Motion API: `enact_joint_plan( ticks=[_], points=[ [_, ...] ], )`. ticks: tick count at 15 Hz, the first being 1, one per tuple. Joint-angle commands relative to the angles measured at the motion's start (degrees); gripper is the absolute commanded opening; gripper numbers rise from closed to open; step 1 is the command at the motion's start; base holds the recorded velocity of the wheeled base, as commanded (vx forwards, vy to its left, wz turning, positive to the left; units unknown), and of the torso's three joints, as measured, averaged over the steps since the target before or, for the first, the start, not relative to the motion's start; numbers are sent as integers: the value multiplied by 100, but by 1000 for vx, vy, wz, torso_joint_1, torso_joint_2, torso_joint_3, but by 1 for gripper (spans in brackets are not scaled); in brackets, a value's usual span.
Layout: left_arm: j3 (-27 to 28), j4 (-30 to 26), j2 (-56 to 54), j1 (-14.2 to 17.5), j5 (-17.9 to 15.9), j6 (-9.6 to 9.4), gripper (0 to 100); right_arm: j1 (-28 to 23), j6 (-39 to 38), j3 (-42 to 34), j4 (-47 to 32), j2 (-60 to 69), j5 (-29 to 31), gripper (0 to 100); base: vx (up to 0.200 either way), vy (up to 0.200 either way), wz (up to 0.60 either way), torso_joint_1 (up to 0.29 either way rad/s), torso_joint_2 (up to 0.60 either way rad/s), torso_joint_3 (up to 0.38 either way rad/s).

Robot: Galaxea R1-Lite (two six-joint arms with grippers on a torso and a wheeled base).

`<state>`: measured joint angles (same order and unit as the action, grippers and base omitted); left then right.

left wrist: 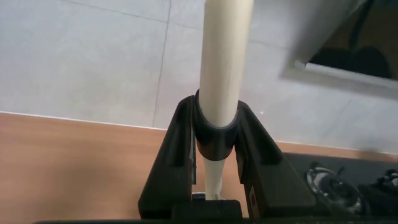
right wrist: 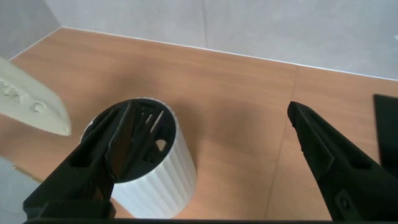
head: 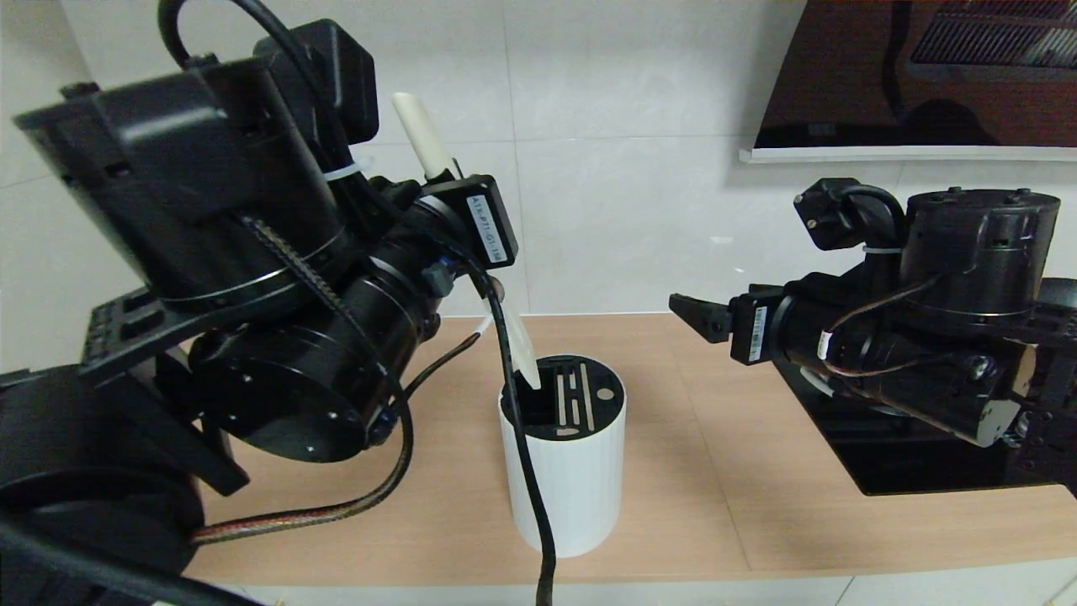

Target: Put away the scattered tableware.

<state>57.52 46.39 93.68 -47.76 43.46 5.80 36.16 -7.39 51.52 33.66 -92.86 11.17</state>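
Two left jaws clamp cream utensil [left wrist: 219,74], tip at holder [head: 580,480].

Soft, even light falls from above, leaving the tiled wall [head: 639,168] bright and the counter [head: 715,471] evenly lit. Below the right gripper [head: 692,313] a broad, faint shadow lies on the counter, its edges diffuse. Above that gripper the glossy dark panel [head: 925,76] carries dull reflections. The black arms read as dark masses with only thin highlights on their rims.

In the left wrist view the cream utensil [left wrist: 224,56], clamped in the left gripper [left wrist: 217,134], is pale and shaded along one edge; the hob [left wrist: 336,186] beyond is blurred. In the right wrist view the spread fingers [right wrist: 329,162] show as soft-edged silhouettes close to the lens.
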Motion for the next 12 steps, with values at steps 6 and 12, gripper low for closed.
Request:
enact_joint_plan(
  ticks=[6, 12],
  points=[
    [-241, 424, 528, -23, 66, -114, 0, 5, 0, -19, 0, -31, 0, 100, 0, 0, 0, 0, 0, 0],
    [-320, 626, 792, 21, 57, -114, 0, 5, 0, -37, 0, -13, 0, 100, 0, 0, 0, 0, 0, 0]
  ],
)
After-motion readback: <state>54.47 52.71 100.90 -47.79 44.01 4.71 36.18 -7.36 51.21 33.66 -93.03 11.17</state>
